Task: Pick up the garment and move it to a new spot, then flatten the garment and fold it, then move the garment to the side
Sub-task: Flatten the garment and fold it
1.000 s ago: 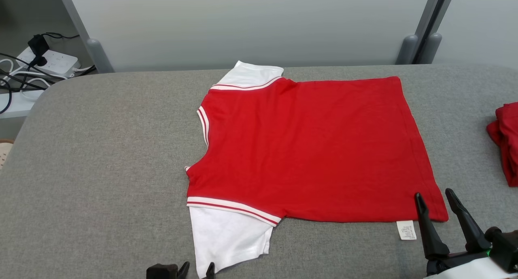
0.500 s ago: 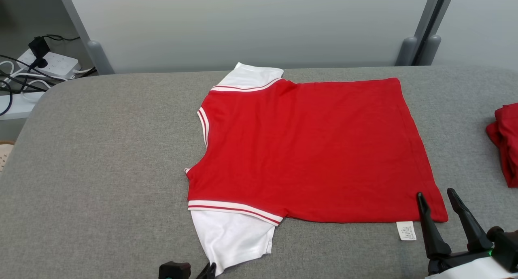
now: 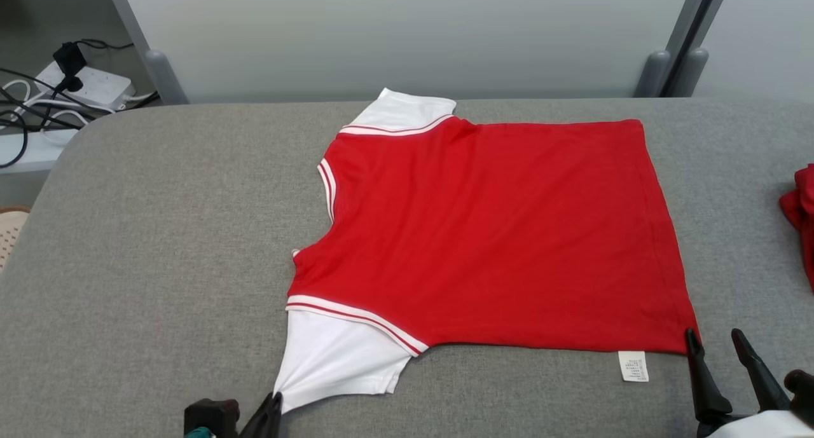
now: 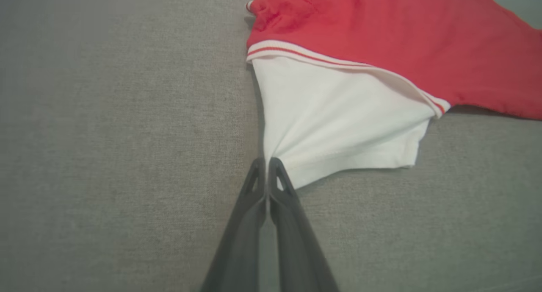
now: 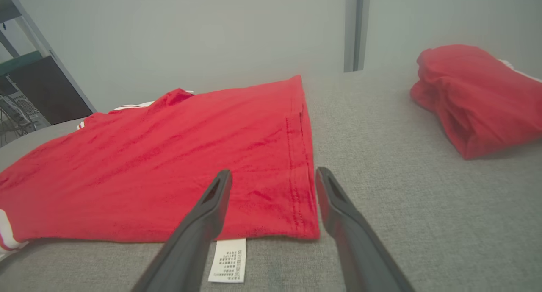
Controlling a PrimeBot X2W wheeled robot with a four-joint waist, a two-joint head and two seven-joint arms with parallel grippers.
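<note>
L gripper (image 4: pixel 266 161) just clamped on sleeve (image 4: pixel 338 118) corner at its tips, cloth now puckering toward it, so shirt (image 3: pixel 496 234) looks ready for a flattening tug; R gripper (image 5: pixel 273 175) gapes over hem (image 5: pixel 301 156).

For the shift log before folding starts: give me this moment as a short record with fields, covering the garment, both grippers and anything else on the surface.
garment: red shirt with white sleeves, spread flat on the grey padded surface
left gripper: shut on a corner of the near white sleeve, fabric drawn to a point
right gripper: open, at the hem corner by the care label; contact unclear
other: bundled red cloth to the robot's right
fold: not yet begun
</note>
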